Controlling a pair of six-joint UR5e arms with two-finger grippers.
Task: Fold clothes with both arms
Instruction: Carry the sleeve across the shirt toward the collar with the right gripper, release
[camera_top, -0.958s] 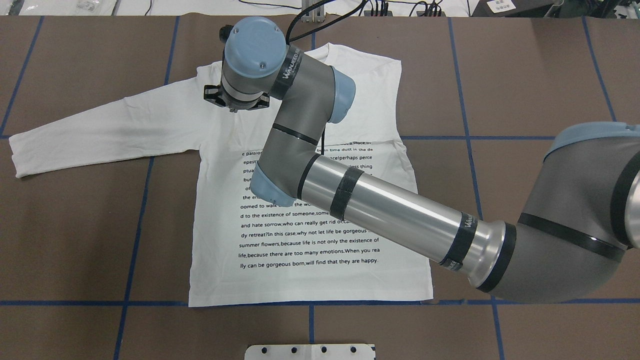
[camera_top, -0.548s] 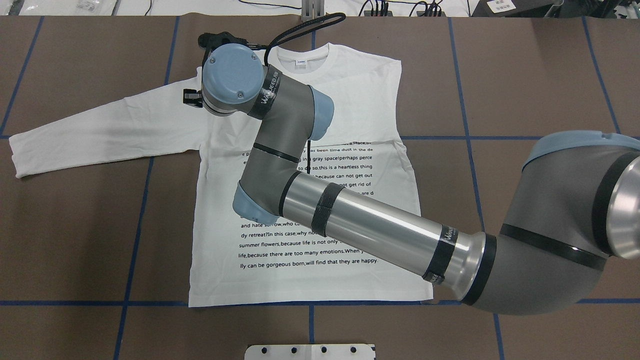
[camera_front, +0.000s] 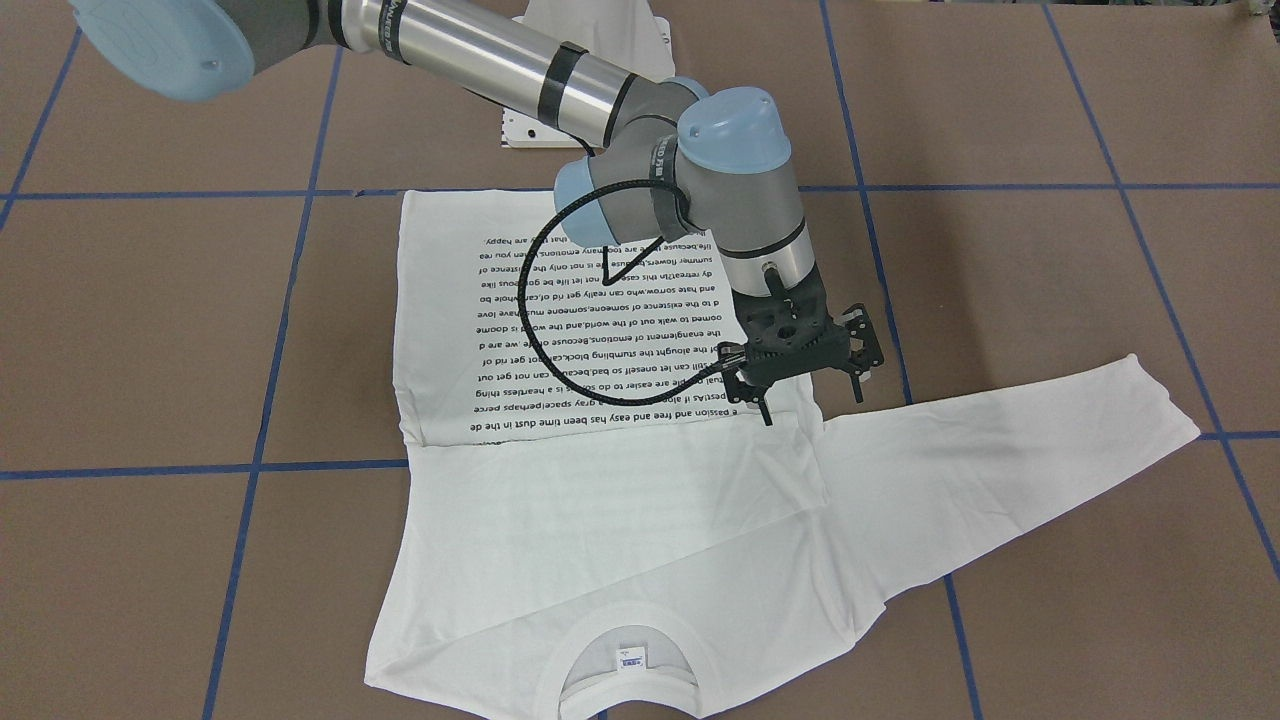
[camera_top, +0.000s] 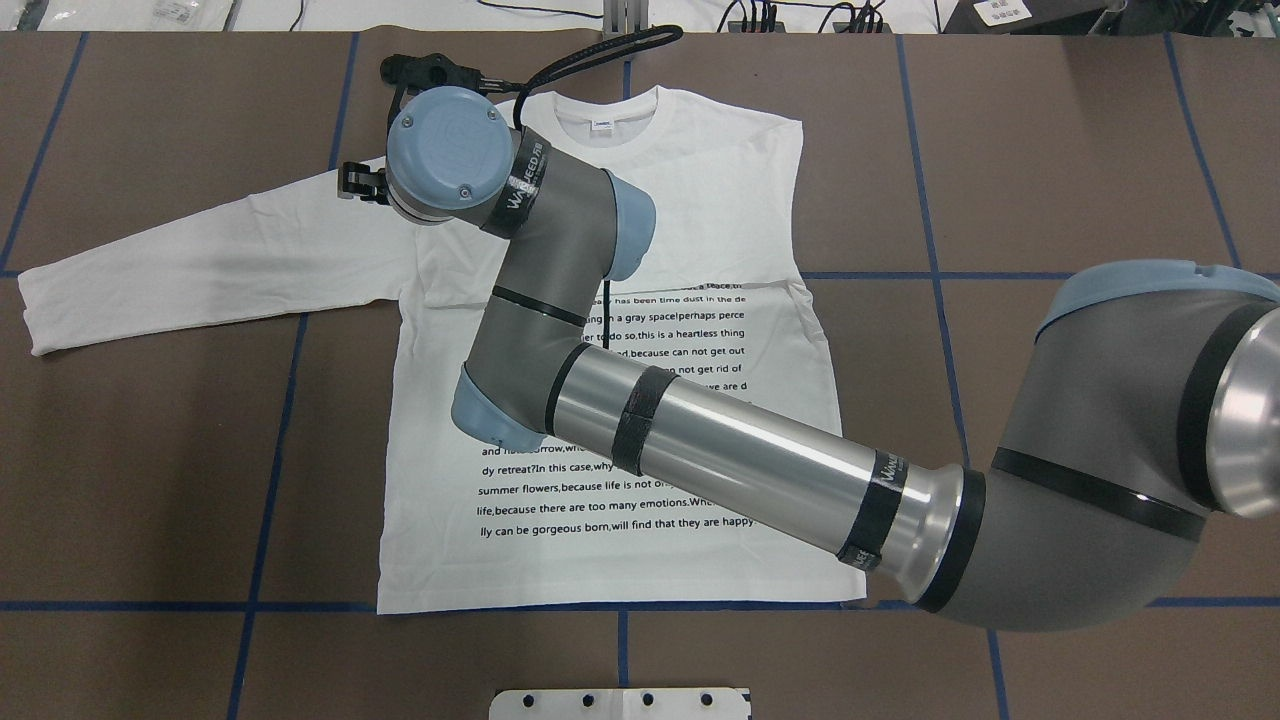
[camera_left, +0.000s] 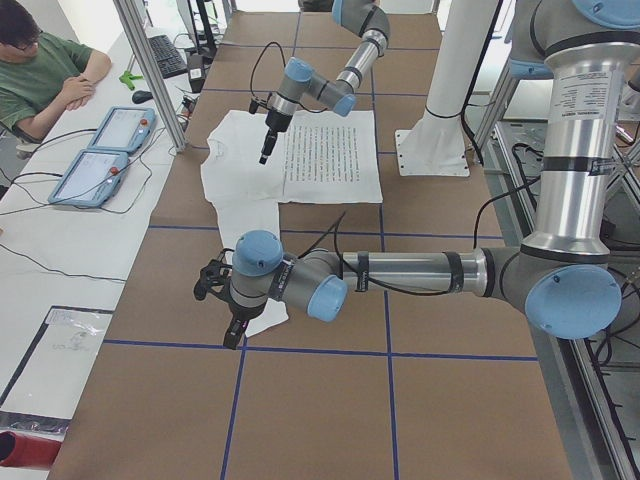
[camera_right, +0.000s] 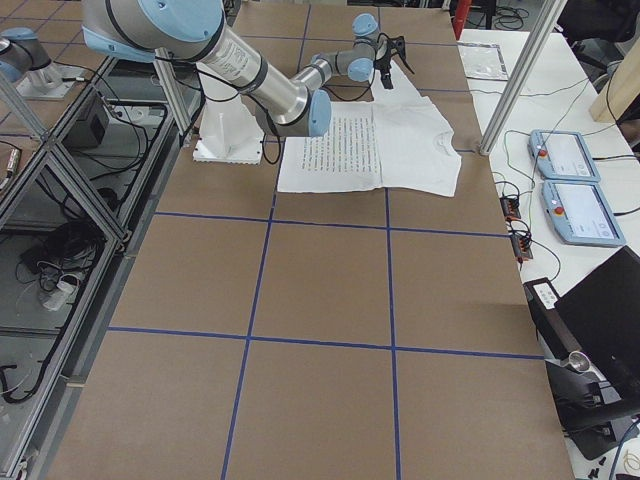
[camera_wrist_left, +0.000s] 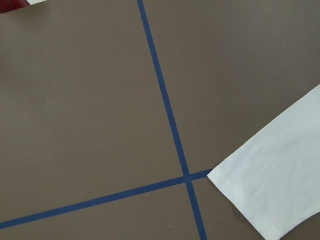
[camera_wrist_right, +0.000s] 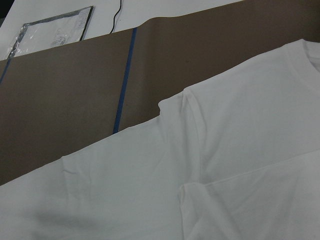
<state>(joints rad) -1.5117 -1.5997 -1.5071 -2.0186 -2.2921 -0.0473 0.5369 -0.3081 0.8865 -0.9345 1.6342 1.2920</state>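
The clothes are one white long-sleeved T-shirt (camera_top: 700, 200) lying flat, printed text up and collar far from the robot. One sleeve (camera_top: 200, 260) stretches out toward the robot's left; the opposite side ends in a straight fold. My right arm (camera_top: 720, 450) reaches across the shirt. Its gripper (camera_front: 812, 408) hangs open and holds nothing, just above the shoulder where that sleeve starts. The right wrist view shows this shoulder seam (camera_wrist_right: 192, 125) close up. My left gripper (camera_left: 230, 330) shows only in the exterior left view, near the sleeve cuff (camera_wrist_left: 280, 180); it is open.
Brown table paper carries a grid of blue tape lines (camera_top: 270, 450). The white pedestal base (camera_top: 620, 703) stands at the robot's edge. A seated person (camera_left: 40, 70) and two control tablets (camera_left: 95, 150) are beyond the far edge, behind a metal frame post (camera_left: 150, 70).
My right wrist has shifted slightly over the shoulder of the outstretched sleeve, uncovering the collar. The shirt has not moved.
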